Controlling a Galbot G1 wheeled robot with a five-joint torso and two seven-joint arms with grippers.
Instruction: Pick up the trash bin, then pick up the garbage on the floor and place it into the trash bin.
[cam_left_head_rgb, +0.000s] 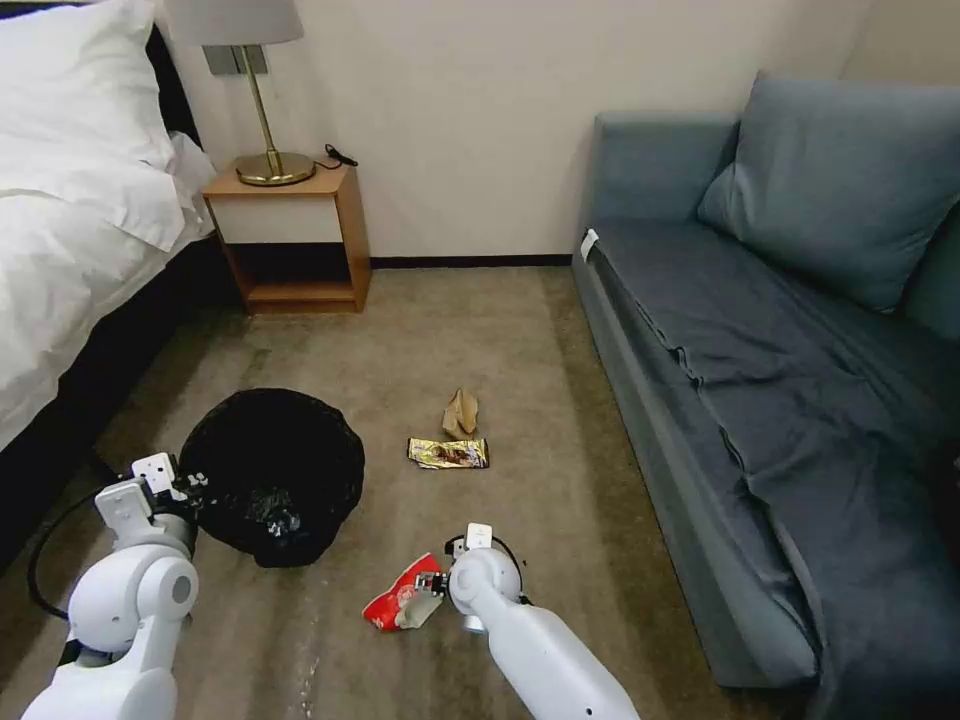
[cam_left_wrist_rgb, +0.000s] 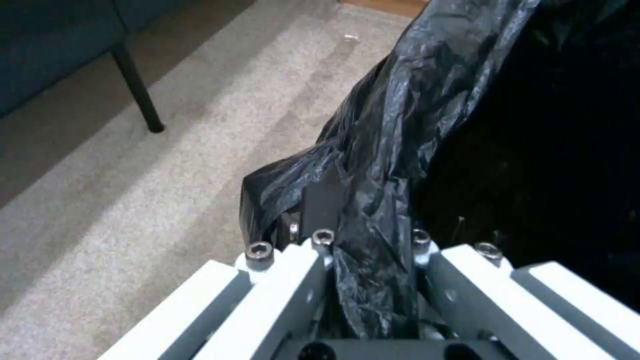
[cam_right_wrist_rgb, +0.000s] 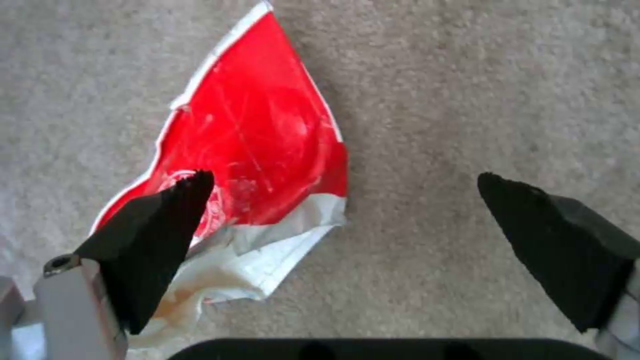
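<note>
HOTEL ROOM, carpet btwn bed and sofa: the left gripper (cam_left_head_rgb: 190, 487), lower left of the head view, is clenched on the black liner bag (cam_left_wrist_rgb: 373, 200) at the rim of the trash bin (cam_left_head_rgb: 272, 472). In the left wrist view a fold of the bag runs up btwn the gripper's white links. The bin is held up off the carpet (cam_left_head_rgb: 420, 340) left of centre in the head view, its mouth a dark round of plastic.

Low and centre in the head view, the right gripper (cam_left_head_rgb: 432, 588) hangs just over a red-and-white snack packet (cam_left_head_rgb: 402, 607). The right wrist view shows its black fingertips (cam_right_wrist_rgb: 167, 230) spread wide, grasping nothing; one tip overlaps the packet's red panel, the other is over bare carpet beside it. Whether the tips touch the floor can't be told.

Farther up the carpet, near mid-frame of the head view, a shiny gold wrapper (cam_left_head_rgb: 448, 453) lies flat w/ a tan paper wad (cam_left_head_rgb: 461, 412) just above it, both well apart from the bin and the packet.

Blue-grey sofa (cam_left_head_rgb: 790, 370) fills the right side; white bed (cam_left_head_rgb: 70, 200) upper left; wooden nightstand (cam_left_head_rgb: 290, 235) w/ brass lamp (cam_left_head_rgb: 262, 100) beside it.
</note>
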